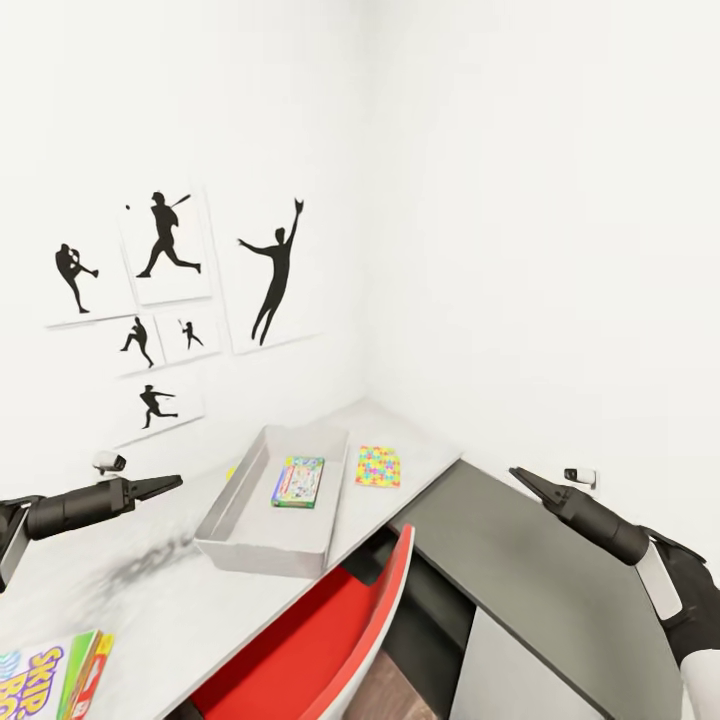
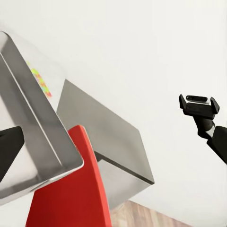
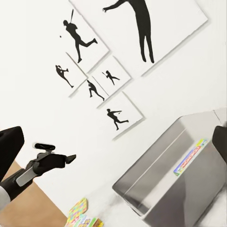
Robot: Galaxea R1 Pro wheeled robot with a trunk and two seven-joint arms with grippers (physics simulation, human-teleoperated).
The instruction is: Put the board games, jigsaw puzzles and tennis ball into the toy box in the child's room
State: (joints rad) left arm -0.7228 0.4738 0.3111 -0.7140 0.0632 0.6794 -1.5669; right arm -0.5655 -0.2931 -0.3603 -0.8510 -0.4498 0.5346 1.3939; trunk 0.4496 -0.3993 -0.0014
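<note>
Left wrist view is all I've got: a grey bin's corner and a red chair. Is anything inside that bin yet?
Observer: Yes. A flat, green-edged pastel board game box lies inside the shallow light-grey toy box.
Operator: Any toys outside it?
Observer: A flat, bright jigsaw-pattern puzzle box lies on the long light-grey table, to the right of the bin and apart from it.
Operator: Anything nearer the robot?
Observer: A red-yellow-green box lettered "SKIP-BO" sits on the table at the near left.
</note>
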